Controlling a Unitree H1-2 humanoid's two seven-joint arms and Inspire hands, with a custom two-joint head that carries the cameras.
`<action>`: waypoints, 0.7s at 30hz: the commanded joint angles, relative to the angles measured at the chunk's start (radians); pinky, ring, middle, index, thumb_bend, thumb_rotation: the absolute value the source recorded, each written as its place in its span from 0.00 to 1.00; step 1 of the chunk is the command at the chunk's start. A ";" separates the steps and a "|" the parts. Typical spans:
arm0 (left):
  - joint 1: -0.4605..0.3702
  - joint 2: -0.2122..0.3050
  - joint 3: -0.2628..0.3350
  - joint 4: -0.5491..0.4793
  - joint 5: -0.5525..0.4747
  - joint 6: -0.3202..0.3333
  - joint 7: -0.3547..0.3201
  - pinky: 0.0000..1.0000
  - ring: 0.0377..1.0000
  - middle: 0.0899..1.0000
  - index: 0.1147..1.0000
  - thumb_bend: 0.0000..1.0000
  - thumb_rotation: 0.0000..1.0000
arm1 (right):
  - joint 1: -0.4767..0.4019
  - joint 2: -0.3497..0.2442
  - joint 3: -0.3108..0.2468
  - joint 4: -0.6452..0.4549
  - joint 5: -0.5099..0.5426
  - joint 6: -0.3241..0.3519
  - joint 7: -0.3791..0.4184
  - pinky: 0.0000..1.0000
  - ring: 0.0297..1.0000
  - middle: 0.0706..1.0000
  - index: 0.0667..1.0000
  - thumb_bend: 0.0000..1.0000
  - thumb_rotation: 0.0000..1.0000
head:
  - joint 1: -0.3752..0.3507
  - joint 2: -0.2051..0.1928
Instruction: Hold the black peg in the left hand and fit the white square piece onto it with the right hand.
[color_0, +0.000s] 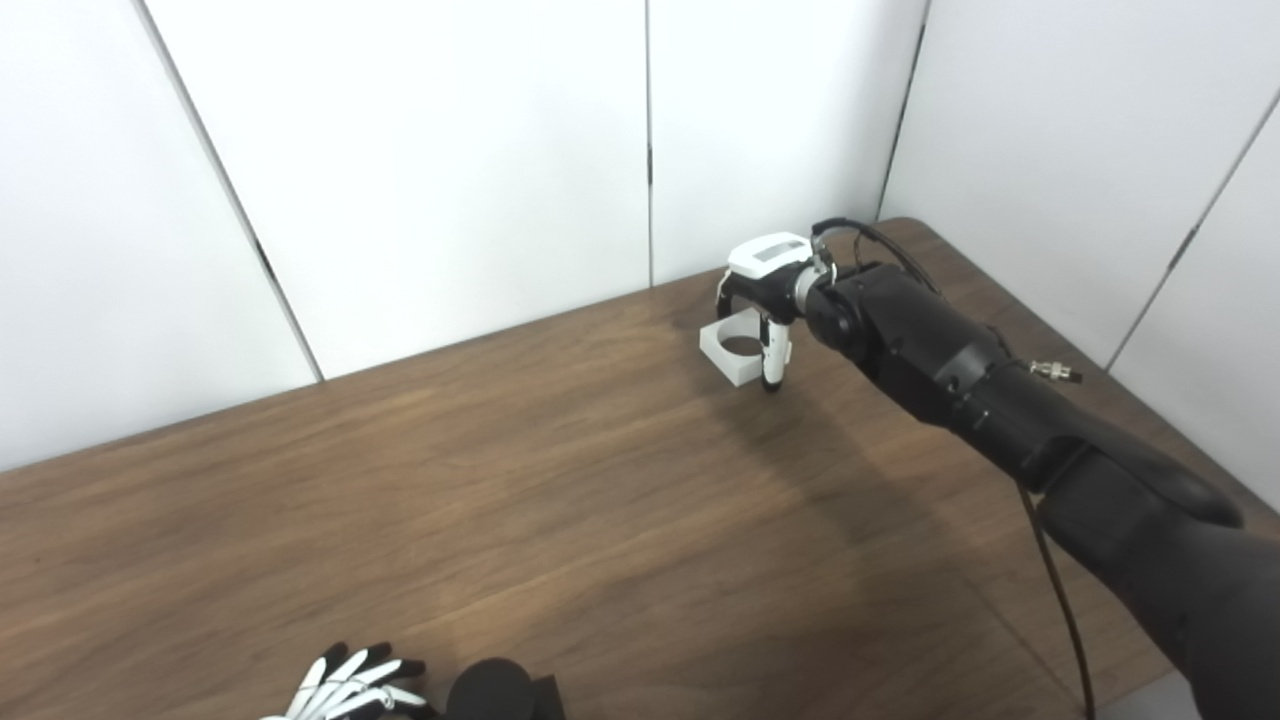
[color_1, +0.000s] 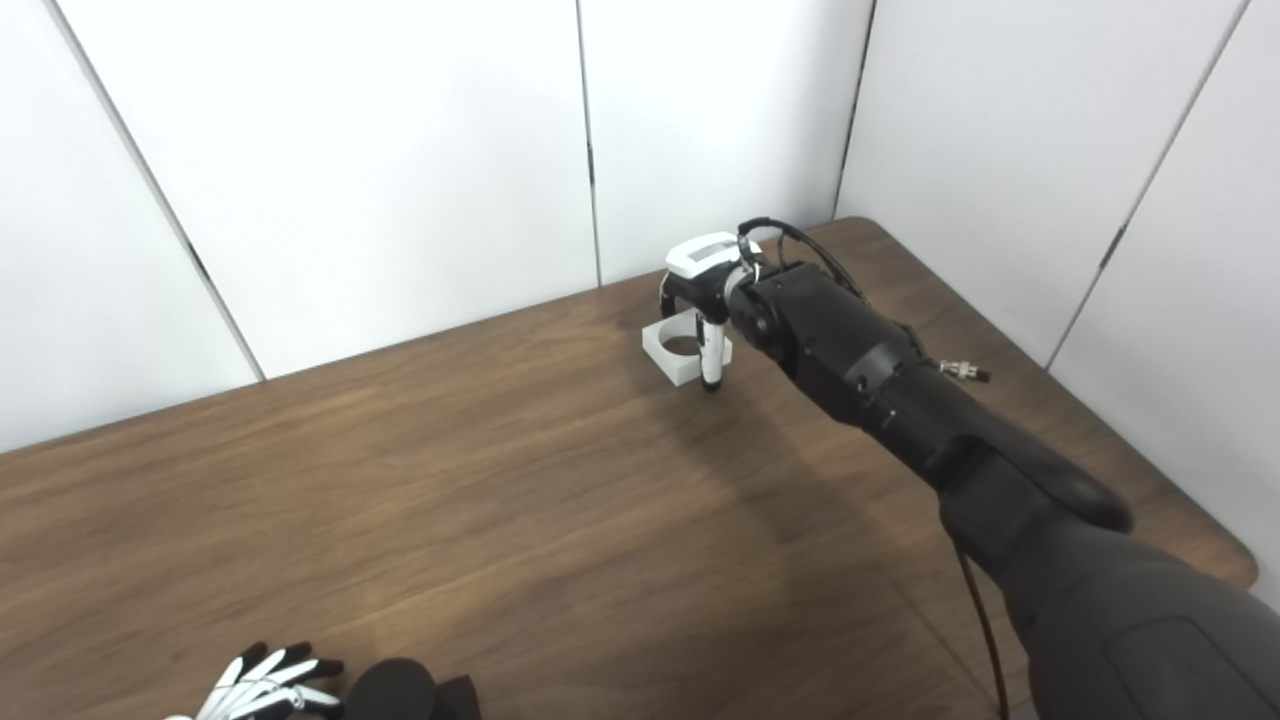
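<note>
Tabletop (color_0: 500, 480) — white square piece (color_0: 728, 352) under right robot hand (color_0: 765, 300)

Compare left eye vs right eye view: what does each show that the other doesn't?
Left eye only: nothing extra of note; the table's near right corner is cut off.

Right eye only: that rounded near right corner of the table.

Both: the right robot hand over the white square piece at the far side, fingers around it, grip unclear; the left robot hand at the bottom edge beside the black peg, mostly cropped.
</note>
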 joint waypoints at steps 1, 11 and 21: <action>0.035 0.012 -0.016 0.020 0.040 0.046 -0.041 1.00 0.89 0.78 0.42 0.52 0.05 | -0.037 -0.019 -0.020 -0.037 -0.001 -0.019 -0.028 1.00 0.99 0.91 0.66 0.82 0.13 | -0.001 0.002; 0.038 0.011 -0.015 0.010 0.041 0.053 -0.045 1.00 0.89 0.78 0.42 0.52 0.05 | -0.013 -0.025 -0.041 -0.049 0.026 -0.082 -0.072 0.90 0.93 0.83 0.45 0.52 0.13 | 0.003 0.007; 0.038 0.011 -0.014 0.004 0.040 0.059 -0.048 1.00 0.89 0.78 0.42 0.52 0.05 | 0.006 -0.015 -0.052 -0.034 0.025 -0.133 -0.158 0.84 0.87 0.78 0.45 0.52 0.13 | 0.003 0.012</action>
